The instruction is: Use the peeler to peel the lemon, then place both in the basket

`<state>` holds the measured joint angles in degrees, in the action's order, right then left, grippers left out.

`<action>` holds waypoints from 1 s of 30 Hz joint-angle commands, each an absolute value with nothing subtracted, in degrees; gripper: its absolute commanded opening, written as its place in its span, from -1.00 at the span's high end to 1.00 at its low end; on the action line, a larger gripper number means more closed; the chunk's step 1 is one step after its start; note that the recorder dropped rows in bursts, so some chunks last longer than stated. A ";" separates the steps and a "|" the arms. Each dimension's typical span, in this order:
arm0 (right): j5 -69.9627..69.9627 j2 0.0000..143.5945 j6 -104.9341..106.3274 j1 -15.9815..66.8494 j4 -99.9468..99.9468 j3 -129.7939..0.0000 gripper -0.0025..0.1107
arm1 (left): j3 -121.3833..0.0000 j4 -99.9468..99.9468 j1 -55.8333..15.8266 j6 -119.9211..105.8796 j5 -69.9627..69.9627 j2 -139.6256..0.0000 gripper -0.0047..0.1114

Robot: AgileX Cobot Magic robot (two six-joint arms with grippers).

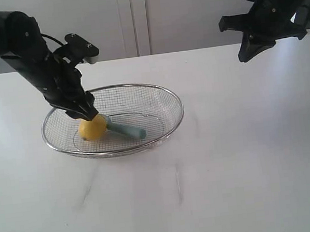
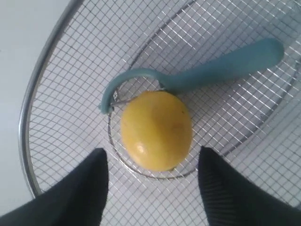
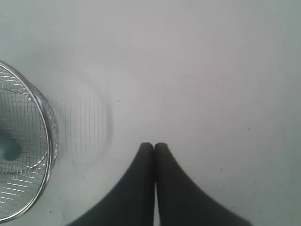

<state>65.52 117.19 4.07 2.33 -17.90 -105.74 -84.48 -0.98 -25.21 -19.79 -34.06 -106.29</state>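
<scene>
Lemon (image 1: pixel 92 129) is lying at centre left in the basket (image 1: pixel 182 110) under my left gripper (image 2: pixel 153 151), jaws apart; I'm expecting firm, slick skin, best gripped across its middle.

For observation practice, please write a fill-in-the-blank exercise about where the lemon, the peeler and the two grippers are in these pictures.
1. The lemon and the peeler both lie inside the wire ____.
2. The left gripper hangs over the lemon with its jaws ____.
3. The right gripper, raised above the table, has its jaws ____.

Missing words: basket; open; shut.
</scene>
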 commanded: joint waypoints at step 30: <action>65.36 116.56 4.05 2.00 -17.91 -106.17 0.96 | -84.72 -1.77 -20.50 -2.03 -45.10 -101.94 0.92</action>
